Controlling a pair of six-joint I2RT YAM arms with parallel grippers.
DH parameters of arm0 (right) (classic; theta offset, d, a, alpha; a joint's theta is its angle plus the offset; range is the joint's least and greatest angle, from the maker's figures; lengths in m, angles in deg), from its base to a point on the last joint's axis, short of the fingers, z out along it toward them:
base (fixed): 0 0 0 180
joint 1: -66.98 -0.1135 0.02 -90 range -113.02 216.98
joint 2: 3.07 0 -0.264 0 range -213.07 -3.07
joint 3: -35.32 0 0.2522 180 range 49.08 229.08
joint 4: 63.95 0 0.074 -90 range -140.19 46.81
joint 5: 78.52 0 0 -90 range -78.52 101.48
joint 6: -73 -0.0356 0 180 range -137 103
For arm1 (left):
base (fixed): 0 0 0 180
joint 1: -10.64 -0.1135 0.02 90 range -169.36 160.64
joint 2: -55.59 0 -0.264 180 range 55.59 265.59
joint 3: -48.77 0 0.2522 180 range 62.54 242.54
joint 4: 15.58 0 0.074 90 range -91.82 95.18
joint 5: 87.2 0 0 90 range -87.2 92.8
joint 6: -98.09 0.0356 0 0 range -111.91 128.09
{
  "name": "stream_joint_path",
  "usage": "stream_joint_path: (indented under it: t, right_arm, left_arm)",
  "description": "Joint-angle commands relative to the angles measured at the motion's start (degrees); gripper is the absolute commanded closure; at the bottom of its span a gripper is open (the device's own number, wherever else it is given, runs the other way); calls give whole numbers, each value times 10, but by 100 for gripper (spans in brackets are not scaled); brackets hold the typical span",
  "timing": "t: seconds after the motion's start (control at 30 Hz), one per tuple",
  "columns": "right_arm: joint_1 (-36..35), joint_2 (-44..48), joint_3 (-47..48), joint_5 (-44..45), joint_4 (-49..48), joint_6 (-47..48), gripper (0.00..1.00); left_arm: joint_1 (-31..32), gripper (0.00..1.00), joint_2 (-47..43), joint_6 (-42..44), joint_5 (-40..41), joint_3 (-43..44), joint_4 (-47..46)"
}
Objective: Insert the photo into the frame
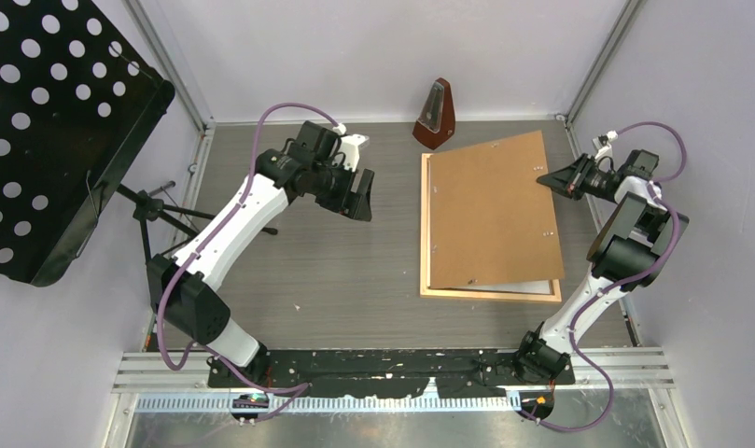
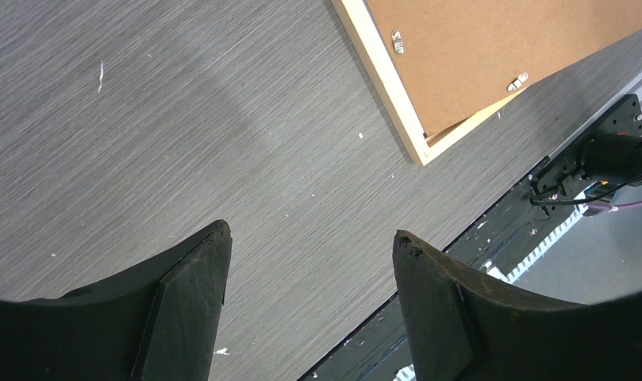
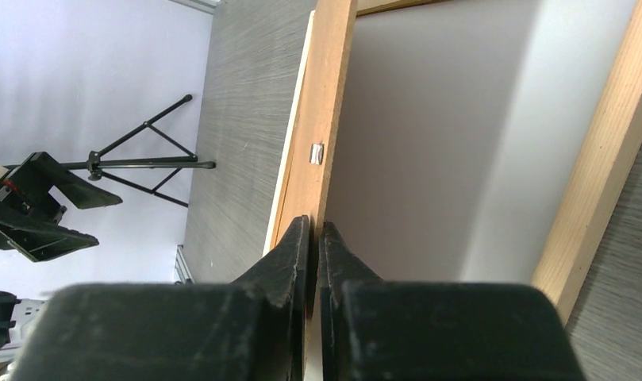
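Two black fingers of the right gripper (image 3: pixel 316 226) are squeezed nearly shut on the right edge of the brown board (image 3: pixel 325 103). That edge is tipped up off the frame (image 3: pixel 603 159). Just past the fingertips, under the board, lies the photo (image 3: pixel 436 135), white side up, inside the wood edges. The left gripper (image 2: pixel 309 238) has its fingers wide apart and holds nothing. Only bare gray table (image 2: pixel 143 119) lies under it. One frame corner sits ahead of its fingers, well apart, with lots of open table between.
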Motion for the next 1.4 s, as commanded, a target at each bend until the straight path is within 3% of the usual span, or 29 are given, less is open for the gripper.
stream_joint_path:
  t: [0.0,0.27,0.73,1.37]
  right_arm:
    - [12,19,-13,0,-89,3,94]
    - [7,19,-36,15,-107,-12,94]
    - [2,-3,-11,89,7,17,94]
    - [-4,-5,-11,115,63,-38,94]
  left_arm:
    - [3,27,5,8,-7,13,-17]
    - [3,27,3,9,-6,10,-17]
    - [4,27,6,9,-5,13,-16]
    - [10,27,9,12,3,12,-17]
